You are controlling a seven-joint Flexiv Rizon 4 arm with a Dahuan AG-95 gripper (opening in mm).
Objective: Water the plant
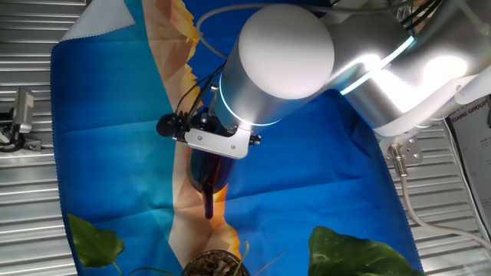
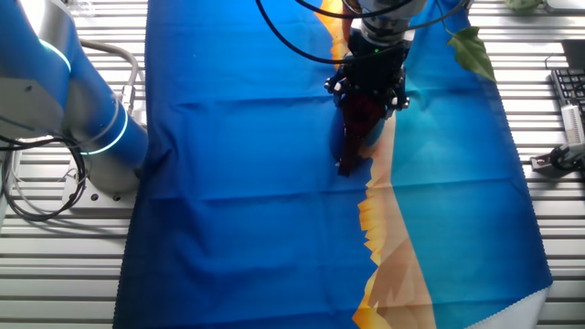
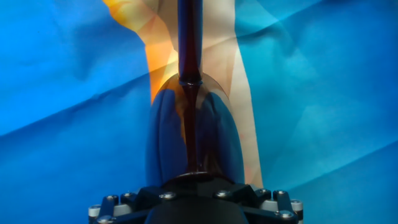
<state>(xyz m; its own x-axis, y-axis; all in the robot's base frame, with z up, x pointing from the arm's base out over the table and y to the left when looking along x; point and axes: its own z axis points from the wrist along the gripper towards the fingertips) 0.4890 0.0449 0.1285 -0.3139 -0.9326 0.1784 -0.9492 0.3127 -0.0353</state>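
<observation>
The plant stands at the bottom edge of one fixed view: a small round dark pot (image 1: pixel 215 265) of soil and dry stalks, with broad green leaves (image 1: pixel 360 253) on both sides. One leaf (image 2: pixel 473 50) shows in the other fixed view. A dark red long-spouted watering vessel (image 1: pixel 210 175) hangs under my gripper (image 1: pixel 213 157), which is shut on it. The spout tip (image 1: pixel 209 211) points down at the cloth, a little short of the pot. In the hand view the vessel (image 3: pixel 194 130) fills the middle, its spout (image 3: pixel 188 37) running away from me. My fingers are hidden.
A blue and orange cloth (image 2: pixel 238 183) covers the slatted metal table (image 1: pixel 23 199). My arm's base (image 2: pixel 91 128) stands at the left of the other fixed view. A metal clamp (image 1: pixel 19 115) lies off the cloth. A keyboard (image 2: pixel 571 100) and a tool (image 2: pixel 558 160) sit at the right.
</observation>
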